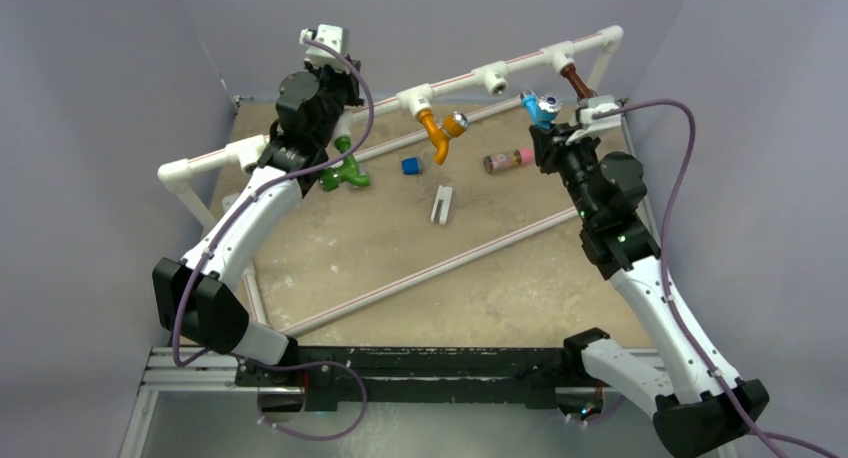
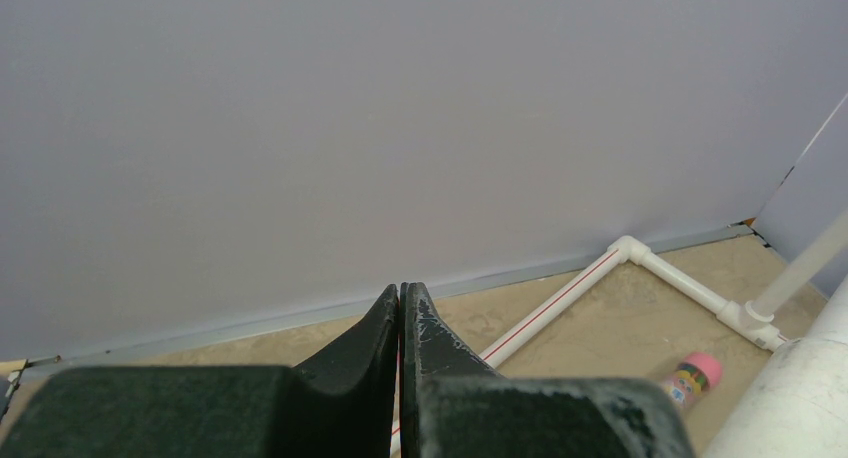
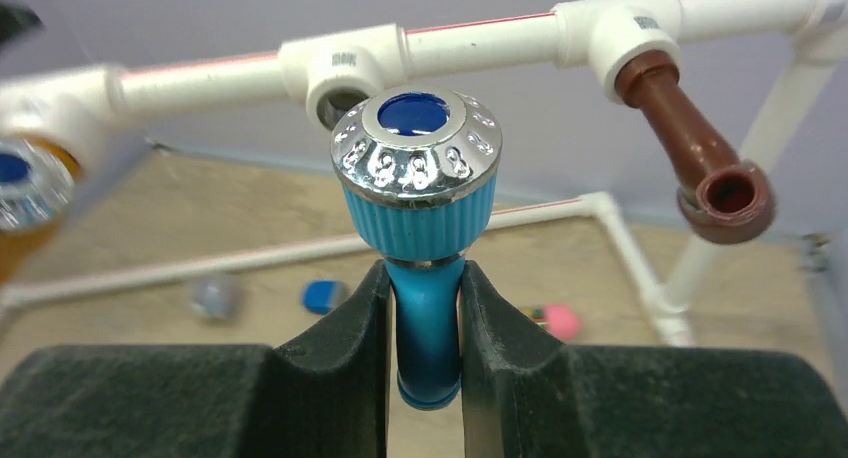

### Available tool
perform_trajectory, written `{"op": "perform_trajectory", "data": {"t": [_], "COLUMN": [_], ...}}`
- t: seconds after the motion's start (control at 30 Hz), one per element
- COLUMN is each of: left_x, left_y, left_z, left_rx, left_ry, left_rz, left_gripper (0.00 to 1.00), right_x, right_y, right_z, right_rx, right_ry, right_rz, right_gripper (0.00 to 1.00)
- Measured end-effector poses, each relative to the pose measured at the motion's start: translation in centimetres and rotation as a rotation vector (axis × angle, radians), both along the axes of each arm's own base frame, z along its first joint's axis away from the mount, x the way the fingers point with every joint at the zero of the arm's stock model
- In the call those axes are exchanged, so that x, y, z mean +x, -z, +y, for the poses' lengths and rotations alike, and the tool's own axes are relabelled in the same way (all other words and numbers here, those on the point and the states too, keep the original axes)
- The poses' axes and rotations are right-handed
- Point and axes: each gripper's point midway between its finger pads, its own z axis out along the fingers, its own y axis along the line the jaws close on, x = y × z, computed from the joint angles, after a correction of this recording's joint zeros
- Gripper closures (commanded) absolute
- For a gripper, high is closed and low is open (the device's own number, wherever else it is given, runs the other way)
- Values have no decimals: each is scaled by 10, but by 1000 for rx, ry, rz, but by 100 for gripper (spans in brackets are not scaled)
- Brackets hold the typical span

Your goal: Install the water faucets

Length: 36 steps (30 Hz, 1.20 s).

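step: seat blue faucet point(image 3: 420, 208) in free tee socket point(image 3: 335, 88) | right gripper point(image 3: 425, 278) pinches its neck | left gripper point(image 2: 400, 298) pressed together, empty | I'd square it up before pushing

Left gripper point(image 2: 400, 290) with black fingers pressed tip to tip, grey wall point(image 2: 400, 128) behind, tan table point(image 2: 620, 330) below, white red-striped pipe point(image 2: 552, 300) running to an elbow point(image 2: 626, 246) at the table's far right corner, pink-capped cylinder point(image 2: 690, 376) lying near the right edge.

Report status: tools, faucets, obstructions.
Left tool shut, empty. Right tool shut on blue plastic faucet with silver knob, near empty white tee fitting. Nothing seen between.
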Motion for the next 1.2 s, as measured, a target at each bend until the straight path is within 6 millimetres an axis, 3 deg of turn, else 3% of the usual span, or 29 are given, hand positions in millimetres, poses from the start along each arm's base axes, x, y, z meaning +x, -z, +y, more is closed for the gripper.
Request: {"op": "perform_trajectory", "data": {"t": [0.13, 0.4, 0.53, 0.63, 0.9, 1.2], "left_x": [0, 1, 2, 2, 3, 3], "left_y": [0, 2, 3, 3, 5, 6], "left_z": [0, -1, -1, -1, -2, -2], "left_rx": [0, 2, 3, 3, 4, 5], "left_ry": [0, 0, 0, 0, 1, 3], "left_rz": [0, 4, 6, 6, 10, 11], "left_gripper": [100, 100, 100, 100, 100, 100], "right_x": [-2, -12, -19, -21, -11, -1], "right_y": [8, -5, -5, 0, 20, 13], "right_z": [-5, 7, 17, 15, 6, 8], "right_rx": [-311, -833, -1013, -1119, -1390, -1676], "right_ry": [13, -60, -108, -89, 43, 240], "right_rz": [-85, -310, -412, -458, -528, -624], "right_gripper": [100, 100, 100, 100, 100, 100]}}
